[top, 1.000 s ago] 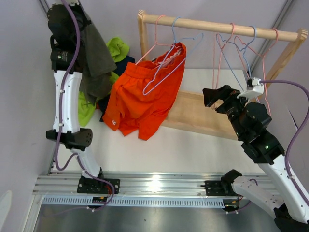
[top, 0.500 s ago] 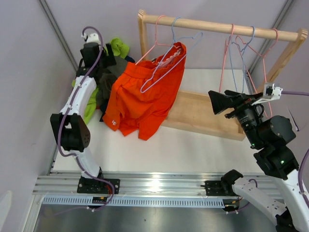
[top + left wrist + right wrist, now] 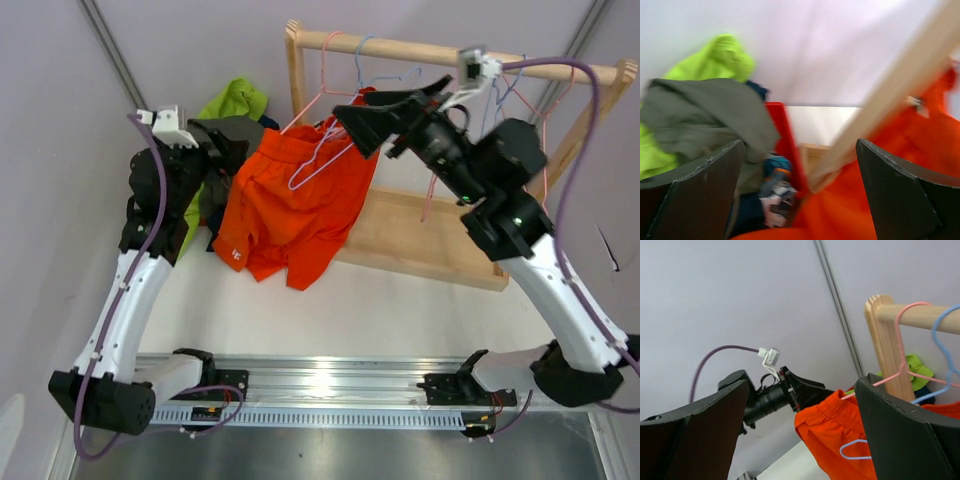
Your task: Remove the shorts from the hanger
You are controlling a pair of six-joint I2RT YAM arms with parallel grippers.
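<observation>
Nearest, the hem of the orange shorts (image 3: 285,210) hangs above the desk (image 3: 400,300) at centre frame. The rest of the pair hangs from a pale hanger (image 3: 300,180) on the wooden rail (image 3: 420,52) along the top.

This looks like the last pair to free. At upper left, the grey pair (image 3: 238,135) and lime pair (image 3: 235,100) already lie heaped in a red bin. The left claw (image 3: 218,150) sits right at that heap, jaws wide apart and holding nothing.

Further back, the right claw (image 3: 365,118) is at the waistband near the hanger's top. It is also spread wide and empty.

The next move probably calls for closing on the waistband and drawing it off the hanger without dragging the hanger along the rail.

The right claw hides how the waistband sits on the hanger. The left wrist view is blurred. Dark and printed fabric shows under the grey pair, but only in scraps.
</observation>
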